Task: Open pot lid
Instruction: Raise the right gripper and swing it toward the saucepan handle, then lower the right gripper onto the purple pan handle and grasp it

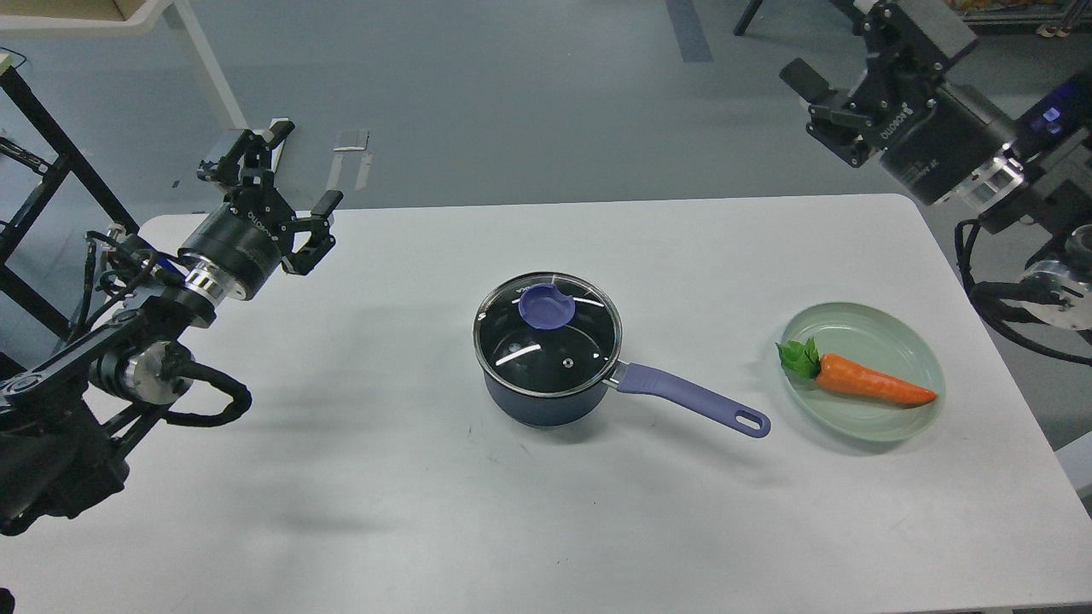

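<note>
A dark blue pot (537,399) stands at the middle of the white table (341,477), its purple handle (693,400) pointing right and toward me. A glass lid (548,345) with a purple knob (546,307) sits shut on the pot. My left gripper (300,170) is open and empty over the table's far left corner, well left of the pot. My right gripper (840,47) is open and empty, raised high beyond the table's far right edge, far from the pot.
A pale green plate (913,341) with an orange carrot (870,385) lies right of the pot handle. A black frame (51,162) stands off the table at the far left.
</note>
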Robot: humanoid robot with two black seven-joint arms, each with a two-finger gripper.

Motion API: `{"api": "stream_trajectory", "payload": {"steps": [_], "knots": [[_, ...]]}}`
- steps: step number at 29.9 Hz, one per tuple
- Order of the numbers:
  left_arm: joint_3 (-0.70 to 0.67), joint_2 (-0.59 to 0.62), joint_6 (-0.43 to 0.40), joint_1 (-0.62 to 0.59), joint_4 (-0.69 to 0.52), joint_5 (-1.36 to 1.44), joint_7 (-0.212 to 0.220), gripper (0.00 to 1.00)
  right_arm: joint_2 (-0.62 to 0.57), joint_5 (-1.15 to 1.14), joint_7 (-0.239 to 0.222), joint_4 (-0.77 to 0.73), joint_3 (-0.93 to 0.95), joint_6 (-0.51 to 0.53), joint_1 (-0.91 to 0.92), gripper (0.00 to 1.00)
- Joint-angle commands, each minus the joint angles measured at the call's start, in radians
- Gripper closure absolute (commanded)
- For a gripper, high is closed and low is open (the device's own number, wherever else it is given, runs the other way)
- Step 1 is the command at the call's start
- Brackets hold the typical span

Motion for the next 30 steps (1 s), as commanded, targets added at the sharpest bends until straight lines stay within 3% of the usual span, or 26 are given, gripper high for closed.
{"api": "stream_trajectory", "payload": {"steps": [1, 14, 23, 30], "knots": [[0.0, 0.0, 0.002, -0.005, -0.001, -0.002, 0.0, 0.01, 0.002, -0.234, 0.007, 0.021, -0.196, 0.008, 0.166, 0.0], [-0.004, 0.016, 0.002, -0.006, -0.011, -0.006, -0.001, 0.01, 0.071, -1.011, 0.018, 0.069, -0.68, 0.008, 0.392, 0.0], [-0.004, 0.013, 0.002, -0.006, -0.018, -0.006, -0.001, 0.01, 0.082, -1.051, 0.018, 0.058, -0.749, 0.055, 0.348, 0.02], [-0.004, 0.013, 0.004, -0.006, -0.02, -0.006, -0.001, 0.01, 0.084, -1.051, 0.018, 0.026, -0.75, 0.06, 0.314, 0.12]]}}
